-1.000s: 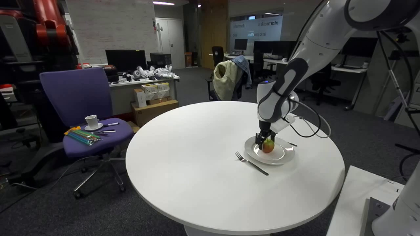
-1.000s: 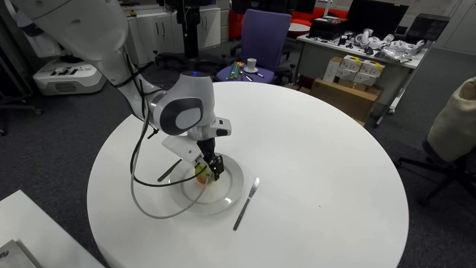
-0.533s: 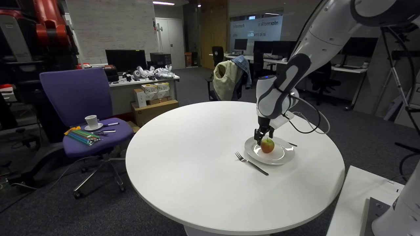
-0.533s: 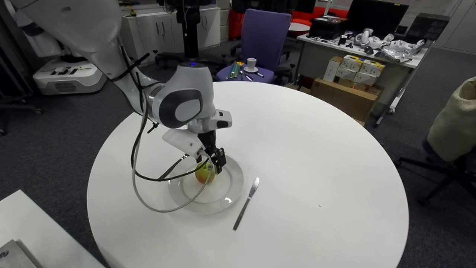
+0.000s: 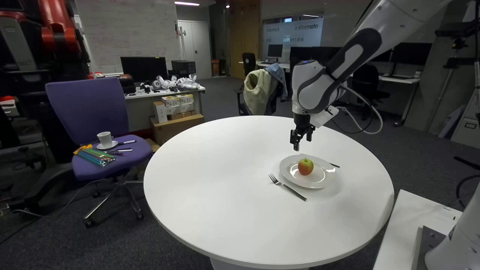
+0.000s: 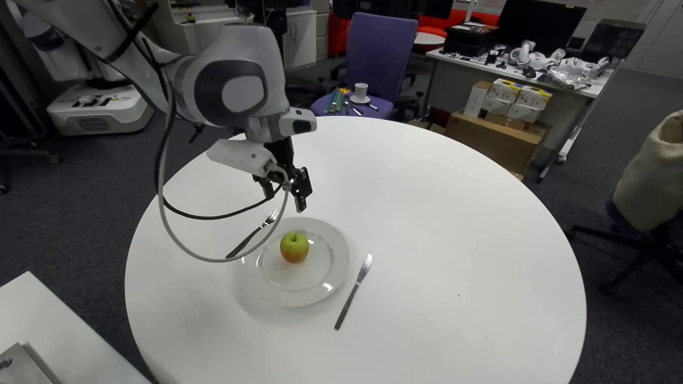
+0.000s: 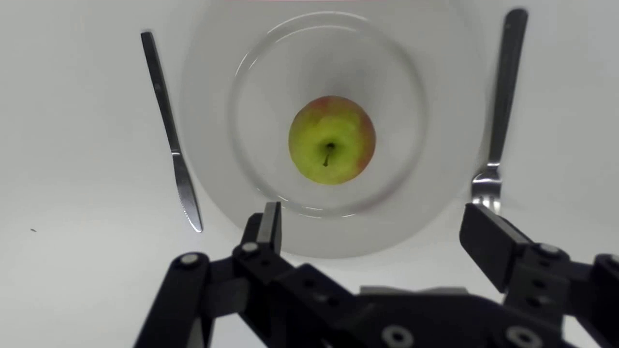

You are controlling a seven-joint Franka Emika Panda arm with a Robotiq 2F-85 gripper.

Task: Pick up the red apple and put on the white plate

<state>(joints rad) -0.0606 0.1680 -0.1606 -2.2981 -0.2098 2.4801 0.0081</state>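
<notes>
The red apple [image 5: 305, 166], red with a yellow-green top, rests upright on the white plate [image 5: 325, 180]. In an exterior view the apple [image 6: 294, 247] stands near the middle of the plate [image 6: 336, 266]. In the wrist view the apple [image 7: 332, 140] lies inside the plate's inner ring, and the plate's rim [image 7: 338, 241] runs behind the fingers. My gripper [image 7: 371, 208] is open with nothing between its fingers. In both exterior views the gripper [image 5: 303, 141] hangs above the plate's far side, apart from the apple; it also shows here [image 6: 285, 200].
A knife [image 6: 354, 292] and a fork [image 6: 253, 232] lie on the round white table [image 6: 453, 240] on either side of the plate. A purple chair [image 5: 108, 150] with a cup [image 5: 105, 139] stands beyond the table. Cables [image 6: 176, 234] hang from the arm.
My gripper was around the apple on the plate. It has risen away, its fingers open, and the apple has stayed in place on the plate.
</notes>
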